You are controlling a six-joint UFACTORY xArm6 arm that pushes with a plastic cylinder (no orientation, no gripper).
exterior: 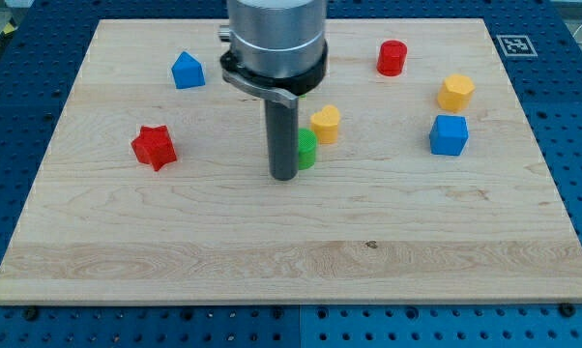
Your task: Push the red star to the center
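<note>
Red star [154, 146] rests on the table [291, 261], well to the view's left of my tip [284, 177]; a green block [305, 150] sits just beside the tip. No fingers exist, and nothing is held. The star is judged light, rigid, prone to spin; push it squarely on its far-left side.

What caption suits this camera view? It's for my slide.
My tip rests beside the green block, with the red star toward the view's left.
</note>
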